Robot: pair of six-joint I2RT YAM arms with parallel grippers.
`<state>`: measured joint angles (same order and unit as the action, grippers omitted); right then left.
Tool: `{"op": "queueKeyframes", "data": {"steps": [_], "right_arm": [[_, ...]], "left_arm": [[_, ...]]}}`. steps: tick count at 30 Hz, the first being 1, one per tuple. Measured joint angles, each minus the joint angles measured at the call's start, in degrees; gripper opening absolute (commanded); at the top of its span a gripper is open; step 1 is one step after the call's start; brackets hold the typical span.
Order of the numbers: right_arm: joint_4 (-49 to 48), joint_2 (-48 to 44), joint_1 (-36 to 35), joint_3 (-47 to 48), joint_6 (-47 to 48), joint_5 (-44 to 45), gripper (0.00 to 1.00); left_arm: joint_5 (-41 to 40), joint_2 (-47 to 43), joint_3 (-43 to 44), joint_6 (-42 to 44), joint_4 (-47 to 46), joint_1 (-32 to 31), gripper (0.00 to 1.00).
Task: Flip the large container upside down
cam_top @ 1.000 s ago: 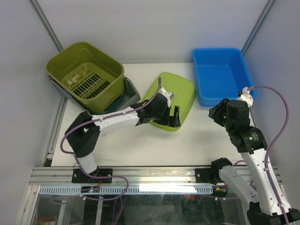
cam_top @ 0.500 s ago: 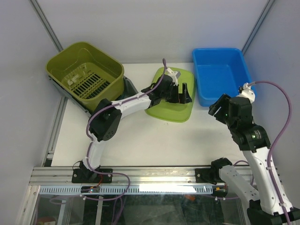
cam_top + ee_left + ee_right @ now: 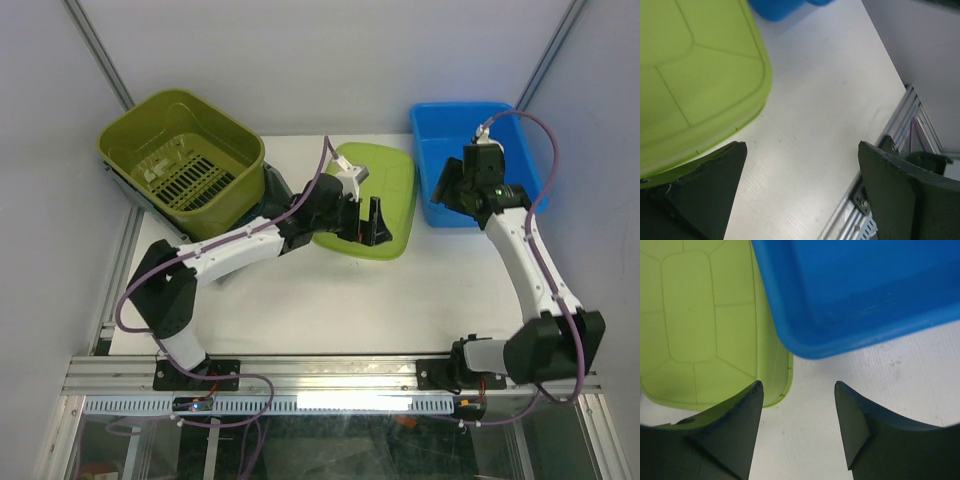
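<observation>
The left claw point(image 3: 365, 222) has its fingers spread wide with nothing between them. In the left wrist view only bare white table point(image 3: 810, 100) shows between the two dark fingertips point(image 3: 705, 190). The claw hangs over the near edge of the lime-green container point(image 3: 385, 175), and whether its left finger touches that rim cannot be told. The container lies flat in the middle of the table, its smooth panelled face upward and no hollow showing, so it looks to be bottom up. From the left wrist camera its rounded corner point(image 3: 690, 75) fills the upper left of the view.

The right claw point(image 3: 450, 185) is also spread apart and holds nothing. Its wrist camera looks down between the fingers point(image 3: 730, 425) at table. It hovers above the near left corner of the blue bin point(image 3: 500, 135), whose rounded corner point(image 3: 865, 290) fills the upper right of that view. The green container's edge point(image 3: 695, 315) lies to the left of it. The bin and the green container sit just beside each other; whether they touch cannot be told.

At the far left stands a bigger olive-green basket point(image 3: 215, 215) with a slotted bottom. It is hollow side up and tilted, resting on a grey tray point(image 3: 278, 195).
</observation>
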<state>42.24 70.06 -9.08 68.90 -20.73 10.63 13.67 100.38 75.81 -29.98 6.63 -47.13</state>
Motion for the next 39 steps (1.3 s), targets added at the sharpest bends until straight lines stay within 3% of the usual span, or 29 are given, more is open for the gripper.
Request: {"op": "queueKeyframes", "data": {"steps": [5,11,13,15,17,20,22,26,34,39], "right_arm": [[-3.1,13.7,2.7,7.8,3.1,-4.0,0.64],[-4.7,28.7,3.0,17.5,6.2,-6.6,0.64],[-4.8,33.0,3.0,20.4,6.9,-6.6,0.59],[-5.0,36.4,3.1,22.7,7.5,-6.3,0.43],[-5.3,38.6,3.1,23.7,8.1,-6.1,0.40],[-5.1,40.3,3.2,24.2,8.4,-7.3,0.43],[-4.8,41.2,3.2,25.3,8.6,-8.2,0.40],[-4.7,41.9,3.3,26.3,9.7,-10.6,0.00],[-2.9,38.2,3.3,25.9,11.2,-11.6,0.00],[-0.2,30.7,4.4,24.7,7.6,-18.7,0.00]], "left_arm": [[-1.2,-5.0,-5.2,0.8,1.0,-6.4,0.99],[-0.9,-1.1,-7.4,0.7,1.7,-9.0,0.99],[-0.9,1.5,-7.3,0.8,1.5,-8.6,0.99],[-1.0,4.1,-6.6,0.8,1.6,-8.6,0.99],[-1.0,6.6,-5.2,0.9,1.5,-8.3,0.99],[-0.2,9.4,-3.4,0.9,0.5,-7.3,0.99],[0.8,10.3,-3.1,0.8,-0.6,-6.6,0.99],[2.0,11.4,-2.6,0.6,-2.0,-4.4,0.99],[2.0,15.9,3.4,0.6,-2.5,-3.1,0.99],[2.5,17.5,5.1,0.6,-3.2,-3.1,0.99]]}}
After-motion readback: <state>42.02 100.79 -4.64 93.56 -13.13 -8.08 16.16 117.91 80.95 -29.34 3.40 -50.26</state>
